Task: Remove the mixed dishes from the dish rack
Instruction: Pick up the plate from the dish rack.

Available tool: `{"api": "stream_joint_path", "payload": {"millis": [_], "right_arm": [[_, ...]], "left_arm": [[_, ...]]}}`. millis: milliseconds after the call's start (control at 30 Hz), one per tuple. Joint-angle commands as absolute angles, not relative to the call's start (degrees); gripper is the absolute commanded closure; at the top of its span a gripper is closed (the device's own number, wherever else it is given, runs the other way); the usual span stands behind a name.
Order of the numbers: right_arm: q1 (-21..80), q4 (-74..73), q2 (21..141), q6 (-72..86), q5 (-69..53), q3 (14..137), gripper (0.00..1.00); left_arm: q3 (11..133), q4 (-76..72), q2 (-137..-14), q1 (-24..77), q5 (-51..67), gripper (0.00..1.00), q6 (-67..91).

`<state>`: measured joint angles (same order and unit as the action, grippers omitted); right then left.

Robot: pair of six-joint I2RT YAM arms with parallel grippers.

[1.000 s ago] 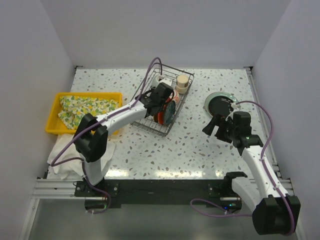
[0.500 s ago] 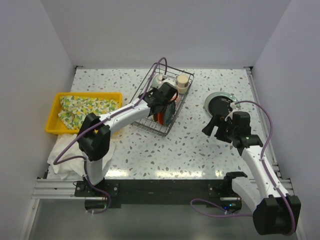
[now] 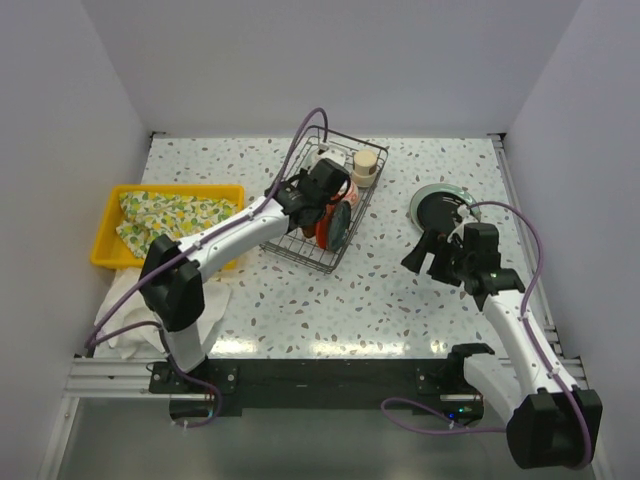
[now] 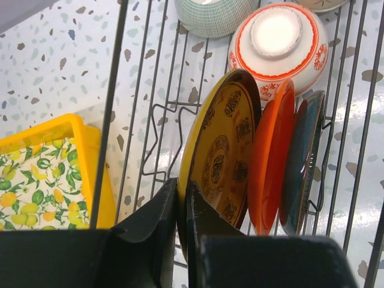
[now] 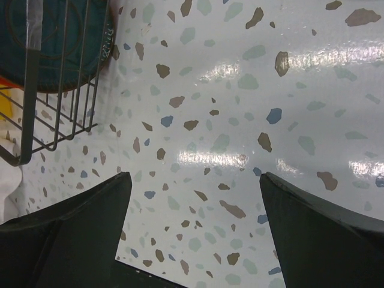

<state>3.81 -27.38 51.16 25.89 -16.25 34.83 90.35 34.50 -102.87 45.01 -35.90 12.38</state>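
Note:
The black wire dish rack (image 3: 300, 250) stands at the table's middle back. In the left wrist view a yellow patterned plate (image 4: 225, 150), an orange-red plate (image 4: 273, 162) and a dark teal plate (image 4: 303, 162) stand upright in it, with a red-patterned white bowl (image 4: 279, 45) and a celadon bowl (image 4: 210, 15) behind. A beige cup (image 3: 366, 165) stands at the rack's far end. My left gripper (image 4: 182, 198) is shut on the yellow plate's rim. My right gripper (image 5: 195, 198) is open and empty over bare table, right of the rack (image 5: 30, 108). A black plate on a grey-green plate (image 3: 440, 207) lies at the right.
A yellow plastic tray (image 3: 110, 250) with a yellow-patterned cloth (image 3: 170, 215) sits at the left, also in the left wrist view (image 4: 42, 180). A white cloth (image 3: 125, 325) lies at the near left. Walls close in on three sides.
My left gripper has lifted slightly with the yellow plate in its grip. The right arm has barely moved.

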Motion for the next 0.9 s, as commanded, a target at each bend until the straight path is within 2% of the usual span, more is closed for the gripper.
{"api": "stream_joint_path", "payload": {"millis": [0,233,433,867], "right_arm": [[4.57,-26.28,51.59,25.05,-19.42,37.35,0.07],[4.83,-26.81,51.85,25.14,-23.28,38.76,0.07],[5.97,-23.83,53.17,26.89,-28.55,39.46,0.08],[6.59,-0.18,55.02,41.21,-39.20,36.65,0.10]], "left_arm": [[92.20,35.15,-95.72,44.74,-39.81,1.00,10.81],[90.88,36.82,-89.92,44.74,-40.34,1.00,9.41],[90.27,35.60,-86.40,44.65,-32.80,1.00,10.71],[79.90,22.34,-80.77,44.74,-16.01,1.00,22.84]]}}
